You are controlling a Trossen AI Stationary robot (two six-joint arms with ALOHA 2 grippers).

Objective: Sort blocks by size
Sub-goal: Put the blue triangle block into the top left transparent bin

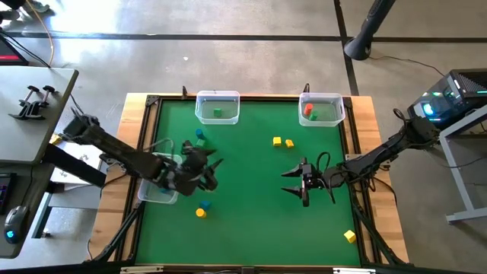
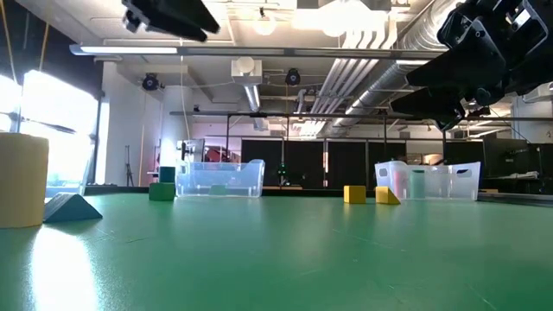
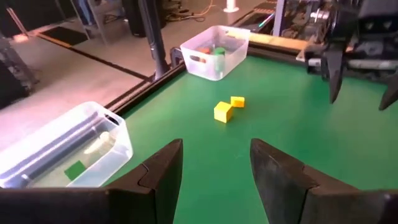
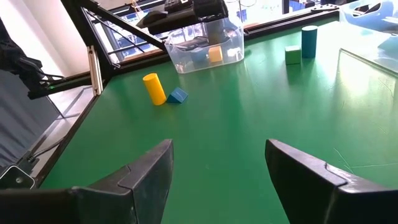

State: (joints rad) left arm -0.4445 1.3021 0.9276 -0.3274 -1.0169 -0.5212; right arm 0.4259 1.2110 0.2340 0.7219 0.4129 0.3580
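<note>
We note blocks scattered on the green mat [image 1: 243, 205], a yellow cube and a yellow wedge mid-table, green block [image 1: 218, 113] in the far-left bin [image 1: 218, 106], while left gripper [image 1: 207, 171] and right gripper [image 1: 295, 181] hover spread, empty.

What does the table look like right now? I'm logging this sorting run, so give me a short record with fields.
left gripper: open, empty, above the left side
right gripper: open, empty, mid-table
back-left bin: one green block
back-right bin: red and green pieces
left-edge bin: contents unclear
loose: two yellow blocks, yellow cylinder, yellow block near front-right corner
</note>
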